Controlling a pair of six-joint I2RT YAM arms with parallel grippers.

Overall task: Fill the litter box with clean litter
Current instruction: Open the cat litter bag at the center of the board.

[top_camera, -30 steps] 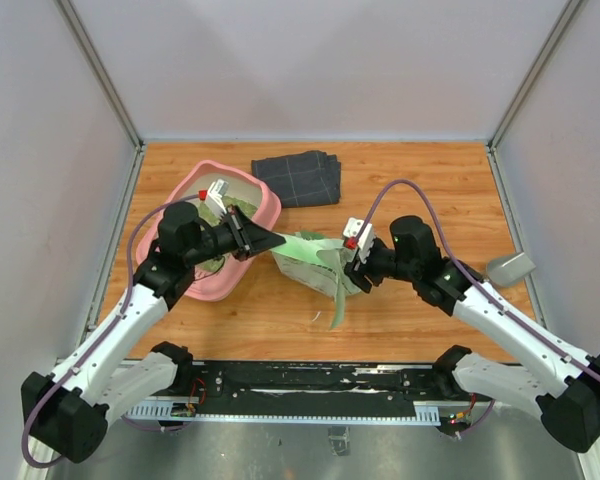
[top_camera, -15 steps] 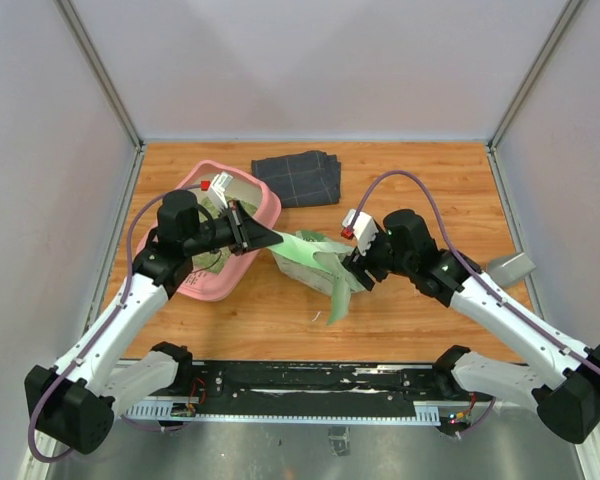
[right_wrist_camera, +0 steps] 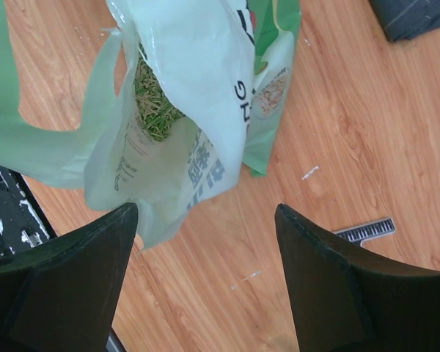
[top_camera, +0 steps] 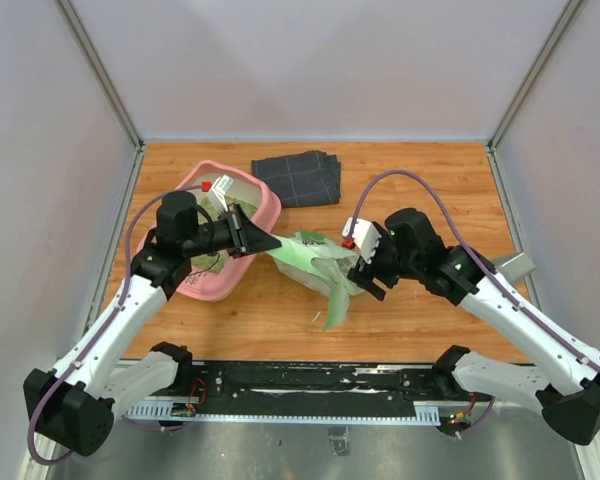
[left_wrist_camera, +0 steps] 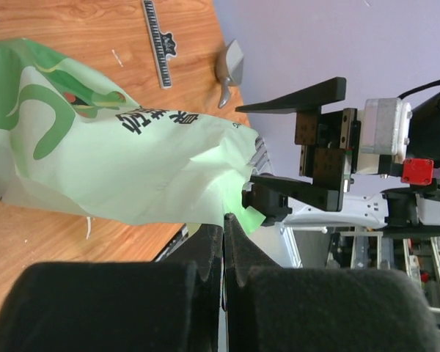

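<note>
The pink litter box (top_camera: 267, 208) sits at the back left, with my left arm across it hiding most of its inside. A green-and-white plastic bag (top_camera: 312, 256) lies beside it in mid-table. My left gripper (top_camera: 276, 240) is shut on the bag's edge (left_wrist_camera: 224, 217), its fingers (left_wrist_camera: 205, 257) pressed together on the film. The right gripper (top_camera: 368, 276) stands open just right of the bag, holding nothing, its fingertips (right_wrist_camera: 121, 220) spread wide over bare wood. Through the bag's (right_wrist_camera: 205, 88) open mouth, greenish clean litter (right_wrist_camera: 155, 103) shows inside. The right gripper (left_wrist_camera: 293, 139) also shows open beyond the bag (left_wrist_camera: 110, 147).
A dark grey folded cloth (top_camera: 298, 178) lies behind the bag. At the right edge lies a grey metal scoop (top_camera: 510, 267), which the left wrist view catches too, scoop (left_wrist_camera: 231, 67). A small black ruler (right_wrist_camera: 367, 229) rests on the wood. Grey walls enclose the table.
My right gripper has opened wider and drawn back a little from the bag. The left arm stayed in place with the bag's edge still pinched.
</note>
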